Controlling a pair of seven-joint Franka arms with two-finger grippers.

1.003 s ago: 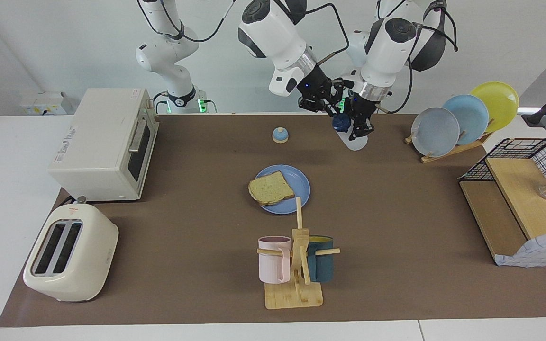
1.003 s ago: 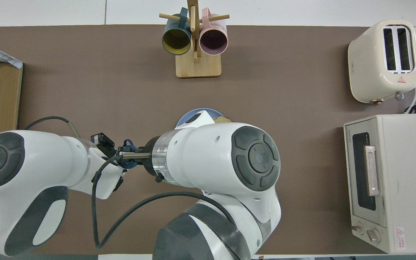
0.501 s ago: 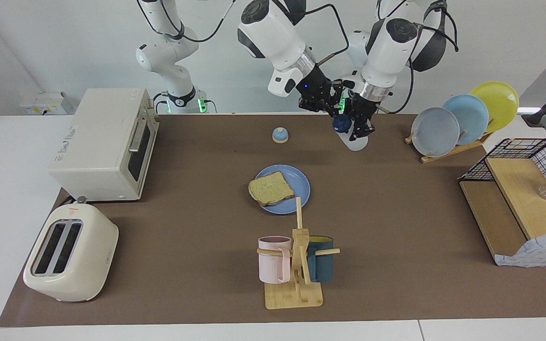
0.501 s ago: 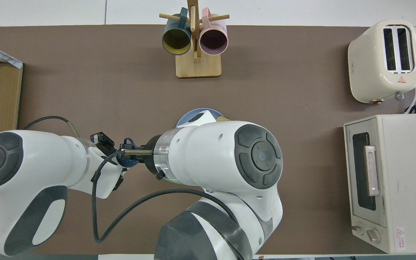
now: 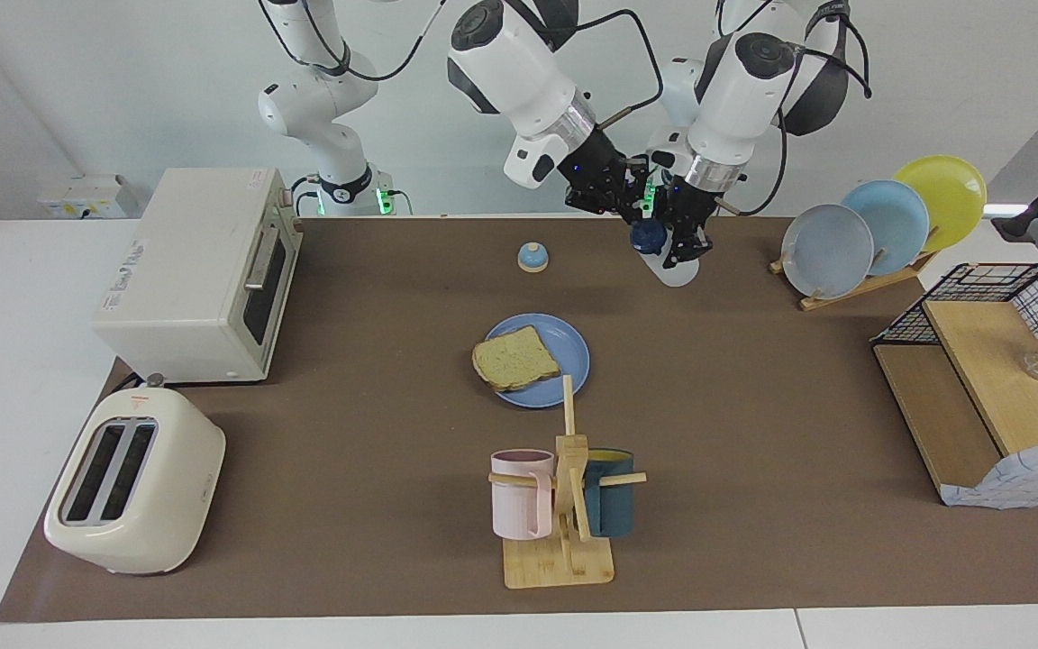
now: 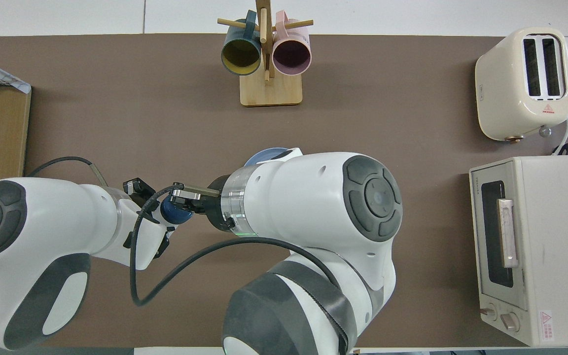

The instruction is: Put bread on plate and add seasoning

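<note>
The bread [image 5: 515, 357] lies on the blue plate [image 5: 570, 353] mid-table. In the overhead view only the plate's rim [image 6: 264, 157] peeks out from under my right arm. My left gripper [image 5: 684, 251] is shut on the seasoning [image 5: 677, 269], a white bottle with a navy cap [image 5: 648, 236]. It holds the bottle tilted above the mat, at the robots' end of the table. My right gripper [image 5: 638, 209] is shut at the top of that cap. From above, the right gripper [image 6: 179, 194] sits on the cap [image 6: 175, 211] beside the left gripper [image 6: 158, 219].
A small blue-domed bell [image 5: 532, 257] stands near the robots. The toaster oven [image 5: 204, 270] and toaster [image 5: 136, 478] are at the right arm's end. A mug rack [image 5: 564, 505] stands farther from the robots than the plate. A plate rack [image 5: 879, 230] and wire shelf [image 5: 997, 379] are at the left arm's end.
My right gripper has closed its fingers at the seasoning's cap and its arm has shifted slightly. The left gripper has kept hold of the bottle in place.
</note>
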